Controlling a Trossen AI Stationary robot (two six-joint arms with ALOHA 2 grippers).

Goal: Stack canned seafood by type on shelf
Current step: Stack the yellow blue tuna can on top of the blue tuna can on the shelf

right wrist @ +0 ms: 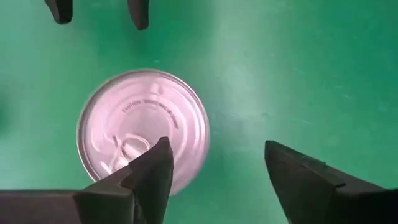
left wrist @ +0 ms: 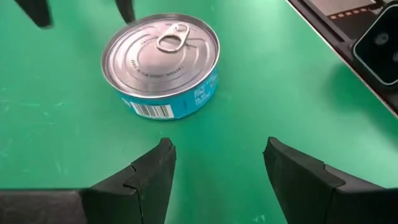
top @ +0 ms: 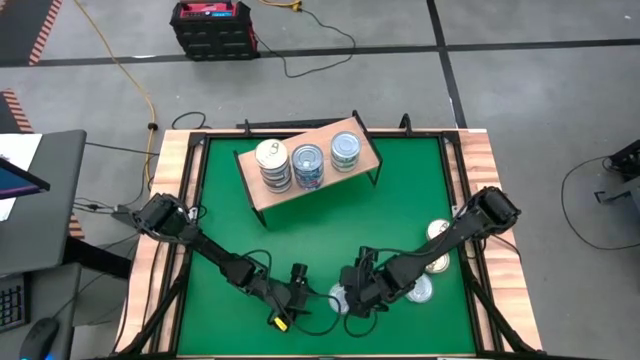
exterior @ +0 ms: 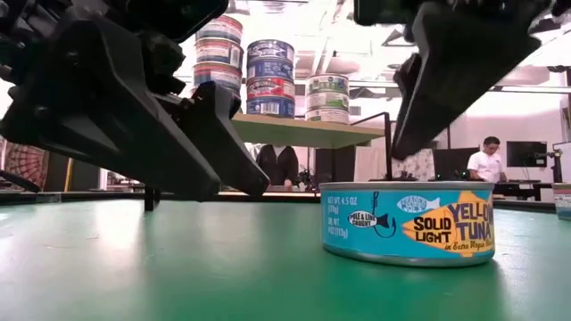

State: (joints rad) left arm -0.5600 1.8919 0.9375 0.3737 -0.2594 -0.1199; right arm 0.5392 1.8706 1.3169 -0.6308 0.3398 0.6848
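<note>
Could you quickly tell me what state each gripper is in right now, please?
Left gripper: open, holding nothing, beside the tuna can on the table.
Right gripper: open, holding nothing, above that same can.

Two black jointed arms, left claw with yellow tag, wedge-shaped black fingers

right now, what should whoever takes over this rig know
Left gripper: open, empty, low over the table's near edge, facing a lone can.
Right gripper: open, empty, above that same can, not yet around it.
Done: three stacks of cans stand on the shelf.
Left: the can between the grippers, plus the loose cans on the table under the right arm.
</note>
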